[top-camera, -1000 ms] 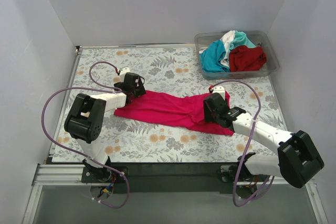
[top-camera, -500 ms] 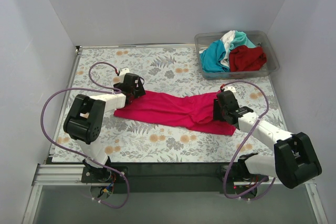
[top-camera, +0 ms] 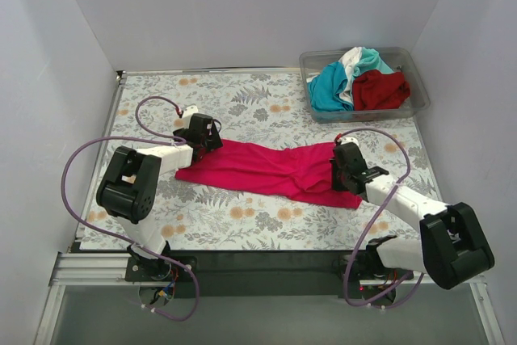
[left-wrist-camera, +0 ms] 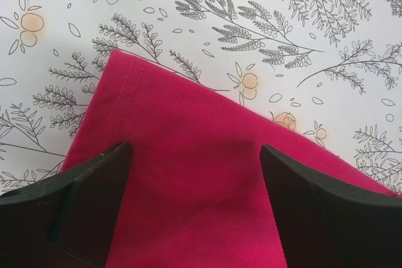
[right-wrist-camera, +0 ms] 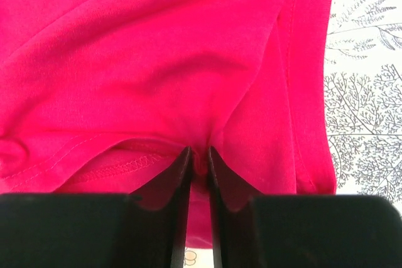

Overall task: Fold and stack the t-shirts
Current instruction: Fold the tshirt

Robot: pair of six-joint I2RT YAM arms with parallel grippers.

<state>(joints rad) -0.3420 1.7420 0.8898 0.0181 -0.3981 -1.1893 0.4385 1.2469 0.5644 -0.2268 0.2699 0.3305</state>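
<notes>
Floral tablecloth, magenta t-shirt, left end effector released over it, right end effector pinching it, clear bin beyond

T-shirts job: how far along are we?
Early. Done: the bright magenta-pink cloth t-shirt lies stretched long on the floral-print table. In hand: the right hand is pinched shut on its right end; the left hand sits open over its left corner. Left: the teal t-shirt, white t-shirt and dark red t-shirt lie crumpled in the clear plastic bin; no folded stack anywhere.
</notes>
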